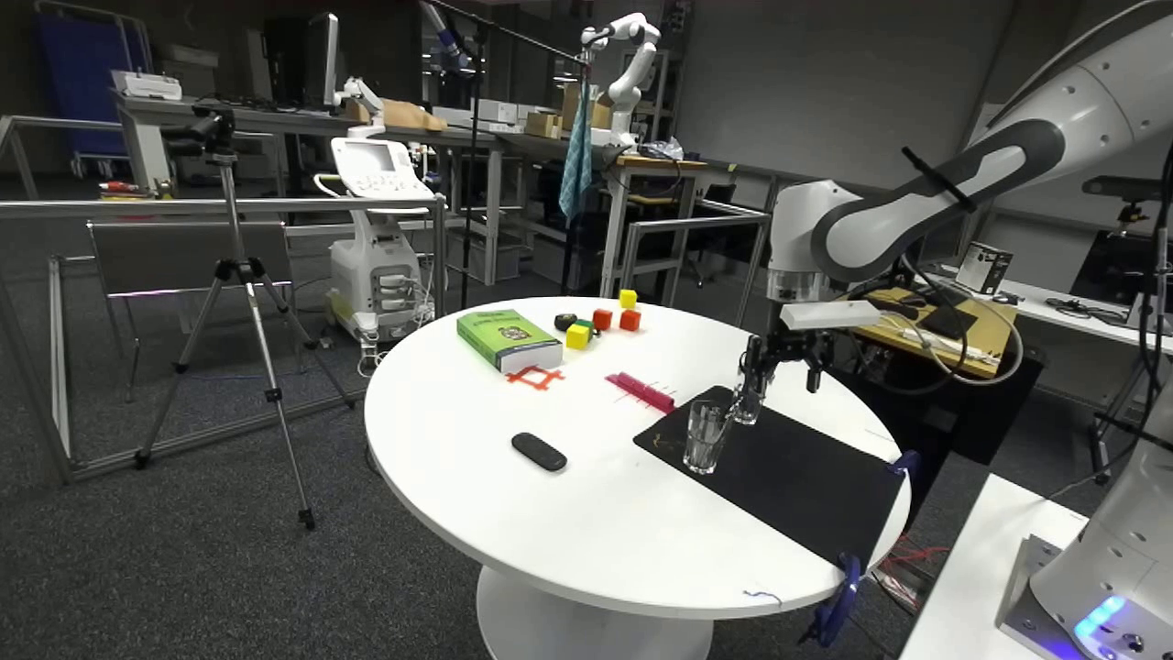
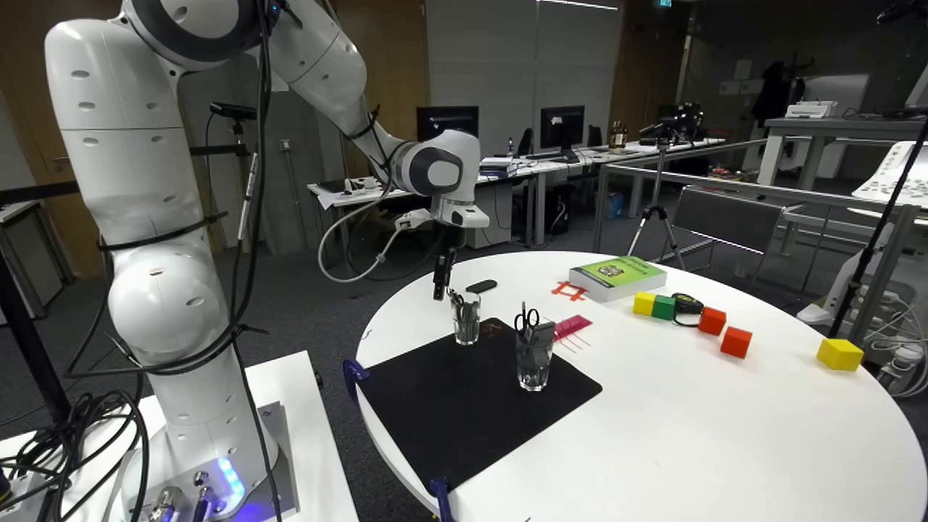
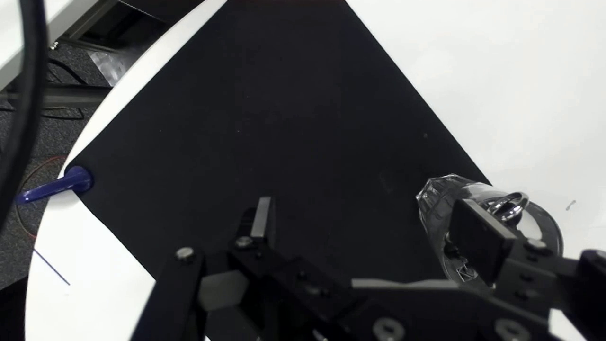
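A faceted drinking glass (image 2: pixel 467 326) stands upright on a black mat (image 2: pixel 464 406), near one of its unclamped corners, with a metal ring handle (image 3: pixel 506 210) showing at its mouth. The pincer (image 3: pixel 374 227) hangs over the mat just beside this glass, its jaws spread wide with nothing held between them; in the wrist view one finger (image 3: pixel 480 241) overlaps the glass, and whether they touch cannot be told. A second glass (image 2: pixel 533 366), holding black-handled scissors (image 2: pixel 526 320), stands farther along the mat. Two blue clamps (image 1: pixel 849 582) sit at adjacent mat corners, on the rim of a round white table (image 1: pixel 568 522). Off the mat lie a pinkish-red strip (image 1: pixel 641 392) and a black oblong object (image 1: pixel 539 451). Toward the table edge away from the robot arm (image 2: pixel 319 65) are a thick green book (image 1: pixel 509 339), a red outline (image 1: pixel 534 378) beside it, yellow cubes (image 2: pixel 839 354), red cubes (image 2: pixel 736 342) and a green cube (image 2: pixel 663 307).
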Action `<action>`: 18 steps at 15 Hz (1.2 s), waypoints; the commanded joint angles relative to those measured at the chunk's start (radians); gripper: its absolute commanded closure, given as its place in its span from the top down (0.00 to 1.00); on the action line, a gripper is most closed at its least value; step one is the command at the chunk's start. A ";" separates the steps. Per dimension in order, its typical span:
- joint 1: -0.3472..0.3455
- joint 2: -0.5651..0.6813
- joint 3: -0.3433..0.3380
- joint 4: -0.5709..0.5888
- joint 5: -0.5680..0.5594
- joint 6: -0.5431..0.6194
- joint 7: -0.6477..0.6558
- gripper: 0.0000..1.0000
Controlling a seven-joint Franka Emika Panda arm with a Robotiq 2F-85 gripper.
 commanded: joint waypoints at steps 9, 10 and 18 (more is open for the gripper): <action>0.000 0.069 0.000 0.038 0.014 0.159 -0.008 1.00; 0.002 0.079 0.000 0.045 0.022 0.159 -0.009 1.00; 0.016 0.134 0.006 0.084 0.085 0.199 -0.011 1.00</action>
